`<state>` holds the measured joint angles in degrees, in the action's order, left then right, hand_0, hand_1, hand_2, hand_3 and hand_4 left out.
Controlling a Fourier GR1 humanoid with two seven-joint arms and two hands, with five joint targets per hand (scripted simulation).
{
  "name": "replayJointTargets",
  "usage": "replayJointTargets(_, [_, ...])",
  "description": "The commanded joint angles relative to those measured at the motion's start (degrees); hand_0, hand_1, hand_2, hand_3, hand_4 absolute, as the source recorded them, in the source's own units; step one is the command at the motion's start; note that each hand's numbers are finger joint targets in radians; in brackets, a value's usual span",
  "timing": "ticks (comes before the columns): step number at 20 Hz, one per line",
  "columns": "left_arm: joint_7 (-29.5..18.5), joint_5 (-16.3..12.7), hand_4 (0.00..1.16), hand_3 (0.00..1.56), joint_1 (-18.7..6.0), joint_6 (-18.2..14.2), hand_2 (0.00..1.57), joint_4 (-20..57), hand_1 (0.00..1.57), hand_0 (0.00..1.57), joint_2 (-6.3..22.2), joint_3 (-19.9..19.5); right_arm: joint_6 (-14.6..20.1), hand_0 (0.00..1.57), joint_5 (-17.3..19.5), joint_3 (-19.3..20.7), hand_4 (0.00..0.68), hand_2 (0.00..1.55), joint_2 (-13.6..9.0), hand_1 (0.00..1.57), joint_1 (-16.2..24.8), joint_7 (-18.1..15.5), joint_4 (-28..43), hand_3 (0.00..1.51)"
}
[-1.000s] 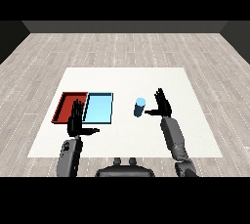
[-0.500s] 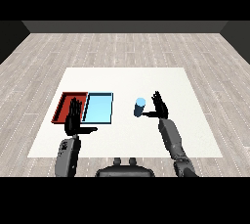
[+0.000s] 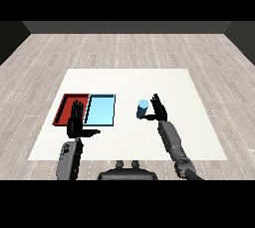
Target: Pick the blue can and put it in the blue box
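A: Where is the blue can [image 3: 142,108] relative to the light blue tray [image 3: 101,110]?

B: It stands upright on the white table [image 3: 194,122], to the right of that tray and apart from it, outside both trays.

A: And the right hand [image 3: 158,111]?

B: Just to the right of the can, further from the light blue tray. Its fingers point up, straight and spread, the thumb reaching toward the can's lower part. I cannot tell whether it touches.

A: The left hand [image 3: 76,124]?

B: At the tray's near left corner, over the near edge of the red tray [image 3: 63,108] that lies touching the light blue tray's left side. Fingers straight and slightly spread, thumb stuck out to the right, holding nothing.
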<state>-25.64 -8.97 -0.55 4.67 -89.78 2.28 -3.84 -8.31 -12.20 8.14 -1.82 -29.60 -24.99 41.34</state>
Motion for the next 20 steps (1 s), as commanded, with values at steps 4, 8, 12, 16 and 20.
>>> replayJointTargets(4, [-0.5, 0.9, 0.0, 0.0, 2.2, -0.3, 0.0, -2.5, 0.0, 0.0, -0.9, 1.5, -1.4, 0.0, -0.7, 0.9, 0.0, 0.0, -1.3, 0.0, -2.9, -0.5, -4.2, 0.0])
replayJointTargets(8, [3.3, -1.4, 0.0, 0.0, -2.0, 0.5, 0.0, -1.5, 0.0, 0.0, 1.6, -1.3, 3.3, 0.0, 1.2, -0.5, 0.0, 0.0, 1.7, 0.0, -7.2, -5.3, -11.4, 0.0])
replayJointTargets(12, [-2.4, -1.0, 0.0, 0.0, 1.3, 3.2, 0.0, 1.0, 0.0, 0.0, 2.6, -2.1, 0.6, 0.0, -0.5, 0.0, 0.0, 0.0, 1.2, 0.0, -6.5, -4.9, -10.7, 0.0])
replayJointTargets(16, [1.9, -0.8, 0.0, 0.0, 2.5, 0.8, 0.0, -3.4, 0.0, 0.0, 1.3, -1.0, -0.4, 0.0, -1.4, -0.3, 0.0, 0.0, 0.9, 0.0, -8.5, -3.2, -12.4, 0.0])
replayJointTargets(20, [-0.3, 0.1, 0.0, 0.0, -2.2, 0.3, 0.0, 2.1, 0.0, 0.0, 1.0, -1.4, 2.5, 0.0, -3.9, -4.2, 0.0, 0.0, 1.8, 0.0, -9.7, -6.4, -14.9, 0.0])
